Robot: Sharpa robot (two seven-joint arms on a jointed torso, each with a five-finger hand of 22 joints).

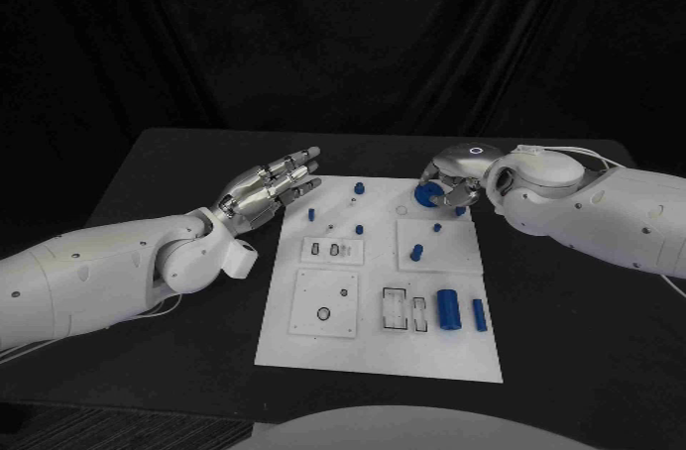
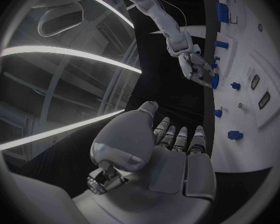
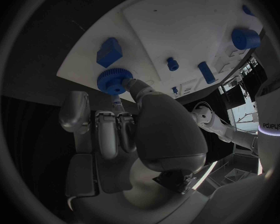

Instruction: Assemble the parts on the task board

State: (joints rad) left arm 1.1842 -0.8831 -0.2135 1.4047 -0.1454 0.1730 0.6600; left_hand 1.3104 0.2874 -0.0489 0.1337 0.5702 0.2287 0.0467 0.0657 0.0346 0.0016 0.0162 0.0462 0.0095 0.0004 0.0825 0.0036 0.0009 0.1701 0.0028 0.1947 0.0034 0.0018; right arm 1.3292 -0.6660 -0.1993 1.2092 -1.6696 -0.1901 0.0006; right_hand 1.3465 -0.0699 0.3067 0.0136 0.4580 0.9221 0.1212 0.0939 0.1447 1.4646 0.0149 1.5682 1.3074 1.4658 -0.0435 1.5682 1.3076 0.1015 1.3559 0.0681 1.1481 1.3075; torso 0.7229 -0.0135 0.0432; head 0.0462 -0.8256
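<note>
The white task board [image 1: 286,346] lies in the middle of the black table. At its far edge my right hand [image 1: 455,184] holds a round blue toothed gear [image 1: 427,195] just over the board. In the right wrist view the thumb and a fingertip [image 3: 130,84] pinch the gear [image 3: 110,80], with a blue block [image 3: 109,52] beside it. My left hand [image 1: 269,189] hovers open at the board's far left corner, fingers stretched out and empty. From the left wrist, that hand [image 2: 174,147] lies flat, and the right hand [image 2: 194,64] with the gear [image 2: 213,79] is beyond it.
Several small blue pegs [image 1: 416,253] stand across the board's far half. Two blue cylinders [image 1: 449,309] lie near its right edge, next to slotted insets [image 1: 404,309]. Another inset plate [image 1: 326,304] sits at the near left. Black table [image 1: 572,351] flanks the board.
</note>
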